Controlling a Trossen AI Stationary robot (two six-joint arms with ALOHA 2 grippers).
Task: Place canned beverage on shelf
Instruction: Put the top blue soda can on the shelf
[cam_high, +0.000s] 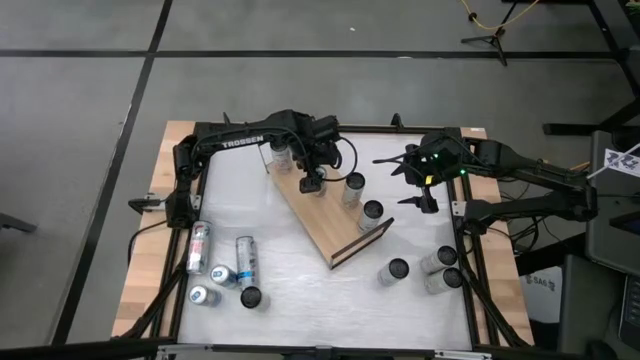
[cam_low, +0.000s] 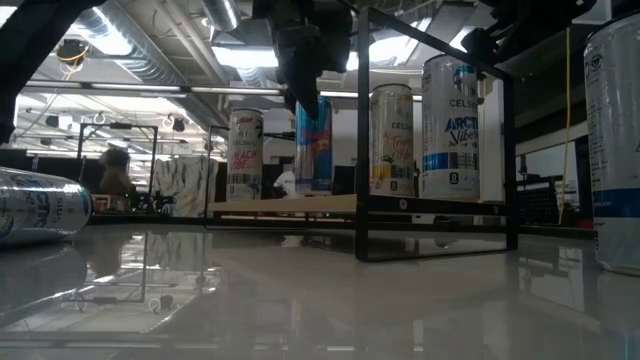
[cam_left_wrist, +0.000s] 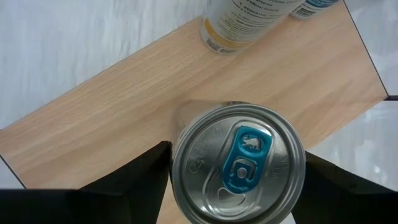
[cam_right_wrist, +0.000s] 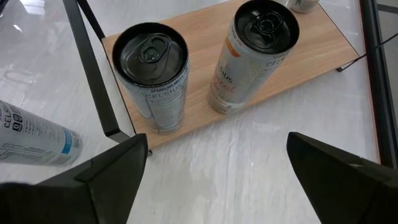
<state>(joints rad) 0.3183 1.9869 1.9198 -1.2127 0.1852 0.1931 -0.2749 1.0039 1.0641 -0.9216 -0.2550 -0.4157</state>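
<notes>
The shelf (cam_high: 322, 218), a light-brown board with black wire rails at its short ends, lies slantwise on the table. Three cans stand on it: one at its far end (cam_high: 283, 155) and two toward its near end (cam_high: 353, 186) (cam_high: 371, 212). My left gripper (cam_high: 312, 182) is over the shelf's far half, shut on a silver-topped can with a blue tab (cam_left_wrist: 237, 163). In the low view this can (cam_low: 313, 140) is blue. My right gripper (cam_high: 424, 192) is open and empty, right of the shelf, above the table; it also shows in its own wrist view (cam_right_wrist: 217, 180). My left gripper pinches the blue-tab can between its two fingers (cam_left_wrist: 146, 177), one on each side of the can's upper wall (cam_left_wrist: 177, 155). The fingers come from above, pointing down. The can is upright over the board (cam_left_wrist: 112, 118); I cannot tell whether its base touches it.
Two cans lie on the table at the near left (cam_high: 198, 247) (cam_high: 245, 260), with three standing by them (cam_high: 250, 297). Three more stand at the near right (cam_high: 397, 270) (cam_high: 440, 258) (cam_high: 441, 281). A black frame (cam_high: 470, 290) borders the table.
</notes>
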